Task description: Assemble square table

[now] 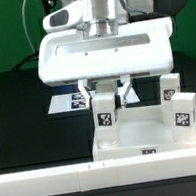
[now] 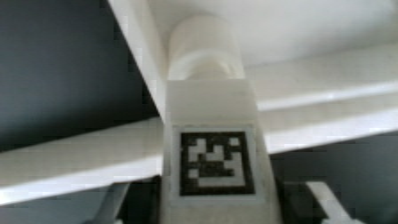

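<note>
**Leg in the fingers, over the tabletop's corner**

Gripper (image 1: pixel 106 88) is closed partway on one short white leg (image 1: pixel 106 112), clamped near its upper end with the tagged face out toward the exterior camera. Fingers (image 2: pixel 317 197) sit either side of the leg (image 2: pixel 214 120) in the wrist view. It hangs upright over the square tabletop (image 1: pixel 142 135), at the corner nearest the exterior view's left. Can't tell whether its foot touches the slab or is just above it.

Tabletop lies flat on the black surface (image 1: pixel 17 107), tight against the long white border bar (image 1: pixel 56 175). Two more legs stand on it at the exterior view's right: one (image 1: pixel 170 86) further back, one (image 1: pixel 183 114) nearer. Marker board (image 1: pixel 68 102) lies behind, on the surface.

Handling, my read:
- Leg looks like hard moulded plastic: light, stiff, not fragile. No need for a hard squeeze.
- Smooth glossy faces, so likely slippery. A grip across two flat sides, as here, should resist twist better than a grip on edges.
- Holding high leaves the lower end free to enter a socket, but any tilt gets magnified at the foot.
- Slab is broad and light, probably slides if pushed sideways. The border bar in front of it helps brace it.
- Wrist view shows the leg lengthwise against the slab's rim (image 2: pixel 107 150); socket itself not clear from here.
</note>
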`<action>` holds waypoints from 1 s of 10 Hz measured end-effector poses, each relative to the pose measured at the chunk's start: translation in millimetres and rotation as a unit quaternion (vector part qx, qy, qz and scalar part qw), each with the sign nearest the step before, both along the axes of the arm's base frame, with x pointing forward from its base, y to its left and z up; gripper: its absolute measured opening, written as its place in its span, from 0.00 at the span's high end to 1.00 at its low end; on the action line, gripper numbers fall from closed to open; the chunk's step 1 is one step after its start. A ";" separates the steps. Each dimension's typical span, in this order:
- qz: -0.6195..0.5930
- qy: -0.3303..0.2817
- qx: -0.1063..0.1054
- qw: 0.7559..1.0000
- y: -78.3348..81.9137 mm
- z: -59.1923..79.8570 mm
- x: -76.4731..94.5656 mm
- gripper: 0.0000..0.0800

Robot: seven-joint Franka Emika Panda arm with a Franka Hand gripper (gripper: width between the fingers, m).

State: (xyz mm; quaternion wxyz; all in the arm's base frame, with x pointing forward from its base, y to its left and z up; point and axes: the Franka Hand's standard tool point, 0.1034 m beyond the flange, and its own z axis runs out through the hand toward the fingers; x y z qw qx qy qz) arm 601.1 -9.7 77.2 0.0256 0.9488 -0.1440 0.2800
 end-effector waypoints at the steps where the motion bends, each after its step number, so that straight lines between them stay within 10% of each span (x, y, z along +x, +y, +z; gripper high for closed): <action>1: 0.000 -0.008 -0.005 1.000 0.3 -0.4 0.8 0.64; 5: 0.001 -0.006 -0.003 1.000 0.8 -1.4 1.6 0.64; 10: -0.026 0.172 0.124 0.977 14.8 4.2 18.5 0.20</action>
